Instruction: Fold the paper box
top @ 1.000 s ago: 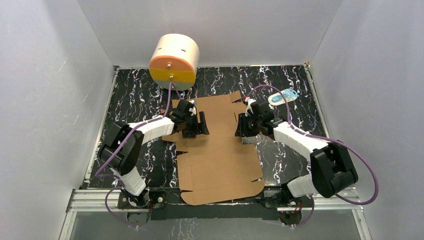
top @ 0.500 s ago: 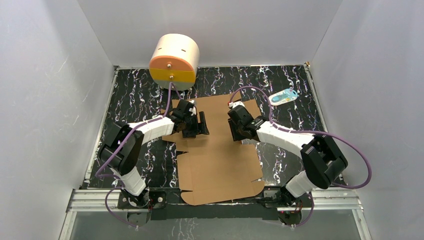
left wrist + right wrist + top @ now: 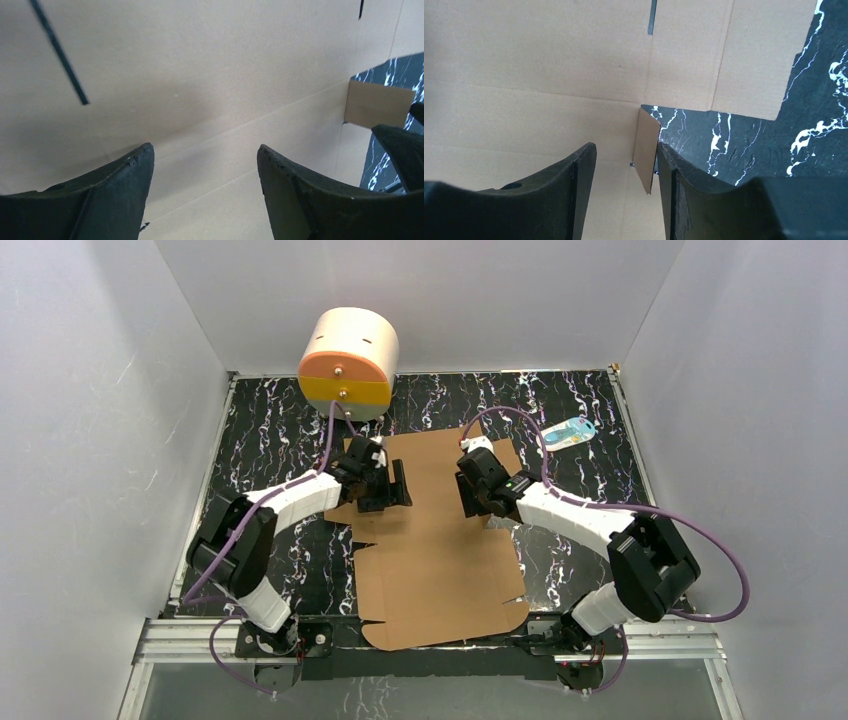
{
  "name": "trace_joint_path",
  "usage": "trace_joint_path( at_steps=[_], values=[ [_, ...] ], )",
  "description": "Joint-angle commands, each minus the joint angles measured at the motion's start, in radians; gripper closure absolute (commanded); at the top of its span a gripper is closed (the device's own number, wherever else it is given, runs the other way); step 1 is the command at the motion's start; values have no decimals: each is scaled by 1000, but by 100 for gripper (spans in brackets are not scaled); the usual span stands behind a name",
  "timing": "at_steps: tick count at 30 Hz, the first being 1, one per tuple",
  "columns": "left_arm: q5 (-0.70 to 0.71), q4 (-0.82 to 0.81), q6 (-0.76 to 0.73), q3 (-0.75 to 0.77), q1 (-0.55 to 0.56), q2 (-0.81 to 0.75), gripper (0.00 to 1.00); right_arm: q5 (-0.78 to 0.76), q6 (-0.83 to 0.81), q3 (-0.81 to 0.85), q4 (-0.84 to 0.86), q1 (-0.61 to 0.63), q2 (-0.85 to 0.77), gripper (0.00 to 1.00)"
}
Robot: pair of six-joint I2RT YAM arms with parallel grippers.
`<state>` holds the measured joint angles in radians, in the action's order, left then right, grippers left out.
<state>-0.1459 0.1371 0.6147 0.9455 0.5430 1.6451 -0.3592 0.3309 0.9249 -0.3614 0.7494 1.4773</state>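
One mover: right tool (image 3: 466,502) turned above paper box (image 3: 440,570).

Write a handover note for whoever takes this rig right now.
Left gripper: open above the paper box, holding nothing.
Right gripper: open, astride a small tab that looks raised at the sheet's right edge.
Box: a flat sheet on the table between the arms.
Done: no panel folded yet.
Left: all the folds.

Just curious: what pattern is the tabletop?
The tabletop is black with white marble-like veins; top external view shows it best.
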Motion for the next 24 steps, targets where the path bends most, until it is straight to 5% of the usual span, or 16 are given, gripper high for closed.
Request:
trace_joint_path(
  at_steps=[1,12,24],
  values=[
    [25,49,-28,48,-75,-93,27,-35,-23,51,68,-13,-30,41],
    [7,91,-57,125,-303,-135,22,185,-85,88,223,-99,47,30],
    [-191,-33,-30,246,-503,86,25,374,-122,17,408,-103,144,15]
  ],
)
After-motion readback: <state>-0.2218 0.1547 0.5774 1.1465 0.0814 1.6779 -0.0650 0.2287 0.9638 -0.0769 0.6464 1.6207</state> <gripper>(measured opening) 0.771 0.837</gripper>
